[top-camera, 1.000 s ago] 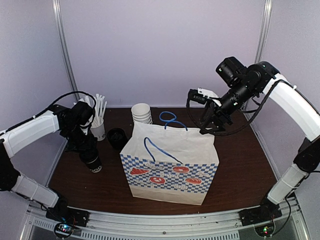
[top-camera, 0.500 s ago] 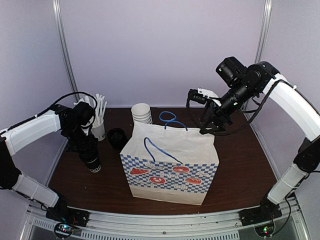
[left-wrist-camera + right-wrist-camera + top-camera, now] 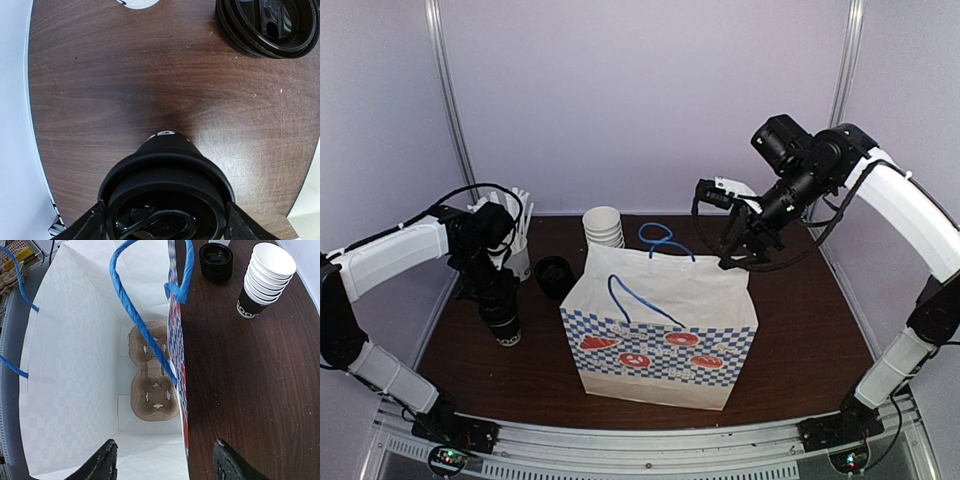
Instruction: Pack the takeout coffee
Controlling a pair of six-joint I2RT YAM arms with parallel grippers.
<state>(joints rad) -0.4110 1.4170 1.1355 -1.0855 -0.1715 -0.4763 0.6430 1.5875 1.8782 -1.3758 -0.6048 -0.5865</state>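
Observation:
The takeout coffee (image 3: 504,325), black-bodied with a black dome lid (image 3: 167,197), is upright at the table's left. My left gripper (image 3: 498,303) comes down on it from above, its fingers (image 3: 92,226) pressed against both sides of the lid. Whether the cup's base rests on the wood I cannot tell. The white paper bag (image 3: 665,320) with blue checks and blue handles stands open at the middle. My right gripper (image 3: 740,260) hangs open above the bag's back right corner, its fingertips either side of the bag's wall (image 3: 181,405). A brown cup carrier (image 3: 152,375) lies on the bag's floor.
A stack of black lids (image 3: 553,277) sits just left of the bag. Behind the bag is a stack of lidless white cups (image 3: 604,227). A white cup of sticks (image 3: 517,255) stands at the back left, close to my left arm. The table's left edge (image 3: 30,125) is near the cup.
The left arm has shifted a little. The right arm and the bag have not moved.

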